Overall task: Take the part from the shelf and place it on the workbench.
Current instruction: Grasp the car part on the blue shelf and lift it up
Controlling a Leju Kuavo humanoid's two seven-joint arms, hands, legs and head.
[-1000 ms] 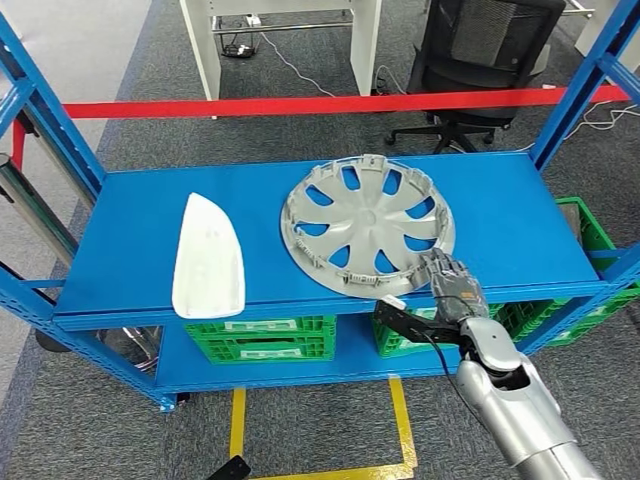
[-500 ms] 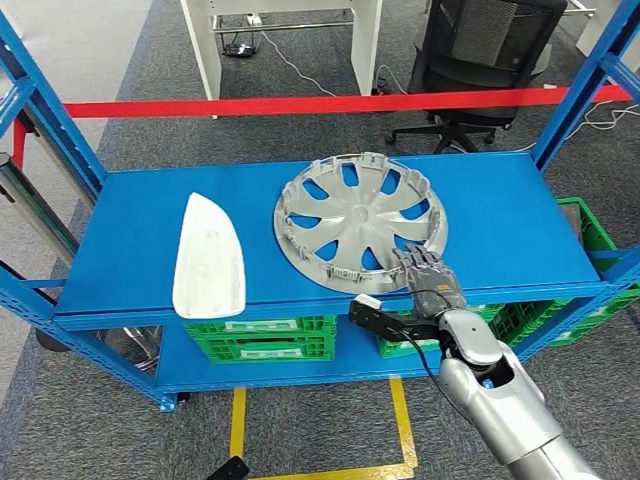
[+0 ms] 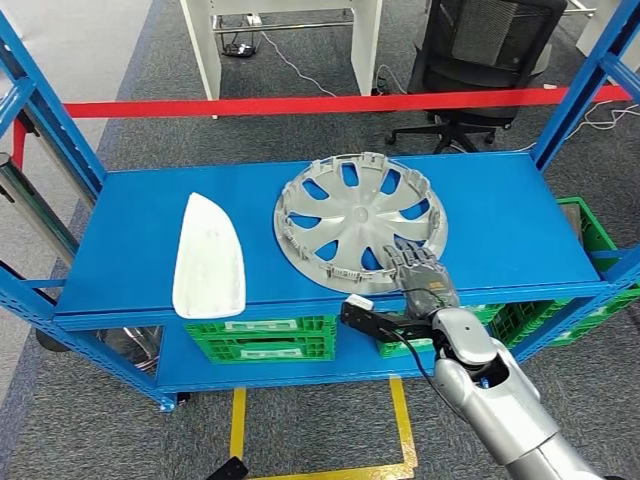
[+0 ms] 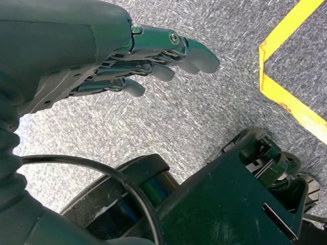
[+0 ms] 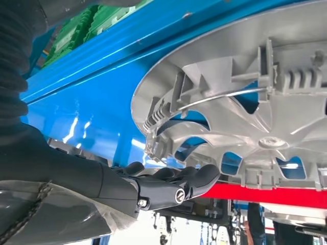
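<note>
A silver hubcap (image 3: 361, 220) lies flat, ribbed side up, on the blue shelf (image 3: 490, 215), right of the middle. A white curved part (image 3: 208, 255) lies on the shelf's left half. My right hand (image 3: 419, 275) is at the hubcap's near rim, its fingers stretched out over the rim and the black wrist camera mount pointing left below the shelf's front edge. In the right wrist view the fingers (image 5: 181, 184) lie straight beside the hubcap (image 5: 247, 117), not closed on it. My left hand (image 4: 154, 56) hangs over the grey carpet with its fingers apart, holding nothing.
Green crates (image 3: 260, 338) stand on the lower shelf. Blue uprights (image 3: 581, 85) frame both ends. A red tape (image 3: 302, 105) runs behind the shelf, with a black office chair (image 3: 483, 60) and a white desk beyond. Yellow lines (image 3: 400, 420) mark the carpet in front.
The hubcap slid a little to the left on the shelf, then stayed put. My right hand has moved left along its near rim, with the black wrist camera mount reaching further left.
</note>
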